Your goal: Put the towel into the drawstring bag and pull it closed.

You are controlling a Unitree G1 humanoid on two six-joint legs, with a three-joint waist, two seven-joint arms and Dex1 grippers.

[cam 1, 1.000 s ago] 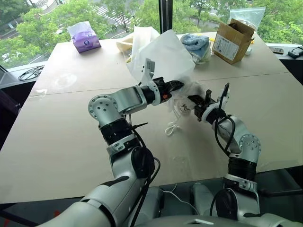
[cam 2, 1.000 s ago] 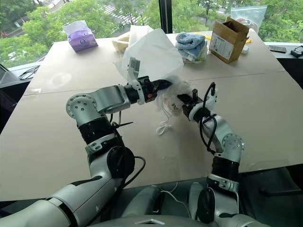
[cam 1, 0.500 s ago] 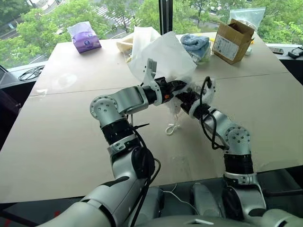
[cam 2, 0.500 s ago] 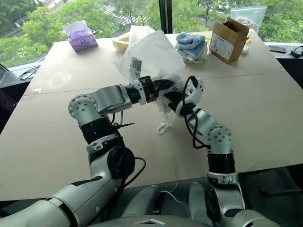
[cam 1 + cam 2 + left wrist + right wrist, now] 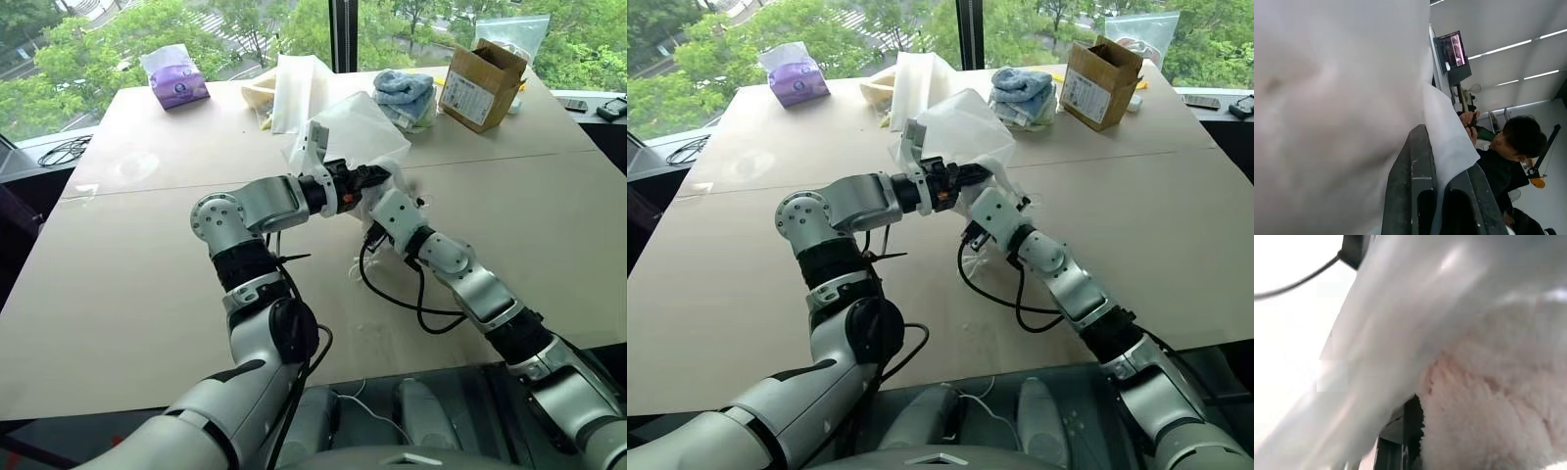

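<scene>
Pinching the drawstring bag [image 5: 348, 127] by its edge, the left gripper [image 5: 377, 175] holds it raised at upper centre. The right gripper [image 5: 377, 196], narrowed on the towel [image 5: 1488, 401], sits at the bag's mouth. Bare table [image 5: 137, 284] spreads across the left and lower frame.

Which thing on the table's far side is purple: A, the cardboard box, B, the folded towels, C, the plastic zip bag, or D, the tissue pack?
D: the tissue pack at the far left corner is purple, while the cardboard box is brown and the folded towels are blue and white.
</scene>
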